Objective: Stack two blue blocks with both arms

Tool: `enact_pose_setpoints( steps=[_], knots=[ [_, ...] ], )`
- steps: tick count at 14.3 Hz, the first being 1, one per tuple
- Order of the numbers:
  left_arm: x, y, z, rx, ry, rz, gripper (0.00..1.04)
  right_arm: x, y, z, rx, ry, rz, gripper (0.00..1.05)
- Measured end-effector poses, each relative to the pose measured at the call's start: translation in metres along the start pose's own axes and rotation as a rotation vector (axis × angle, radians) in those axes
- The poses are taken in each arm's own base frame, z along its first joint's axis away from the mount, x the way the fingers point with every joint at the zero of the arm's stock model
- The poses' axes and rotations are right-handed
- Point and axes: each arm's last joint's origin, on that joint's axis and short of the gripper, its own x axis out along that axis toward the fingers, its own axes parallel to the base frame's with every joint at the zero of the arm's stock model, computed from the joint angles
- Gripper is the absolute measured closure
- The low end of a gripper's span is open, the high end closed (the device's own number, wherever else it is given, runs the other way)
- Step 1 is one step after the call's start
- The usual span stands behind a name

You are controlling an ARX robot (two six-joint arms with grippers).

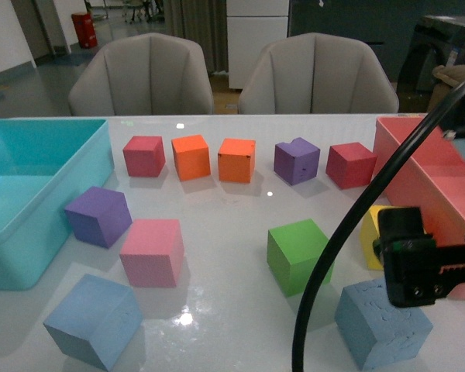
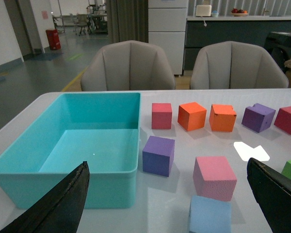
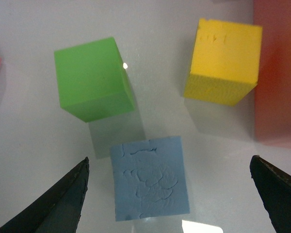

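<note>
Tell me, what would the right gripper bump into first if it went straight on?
Probably the blue block, which lies between the right gripper's open fingers; how far off is unclear.

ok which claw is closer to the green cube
Right. The right claw hangs open above the blue block right next to the green cube. The left claw is farther off, near the turquoise bin and the other blue block.
</note>
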Motion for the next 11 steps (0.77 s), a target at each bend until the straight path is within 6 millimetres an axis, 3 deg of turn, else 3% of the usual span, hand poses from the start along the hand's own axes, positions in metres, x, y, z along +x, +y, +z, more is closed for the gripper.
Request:
enact_pose_setpoints(
  steps=[1,11],
  knots=[
    [0.0,0.0,0.0,0.0,0.0,0.0,0.07,0.009,0.004,-0.007,0.01,0.042,0.012,0.06],
    [0.0,0.0,0.0,0.0,0.0,0.0,0.07,0.03,0.01,-0.017,0.044,0.103,0.044,0.06]
  ],
)
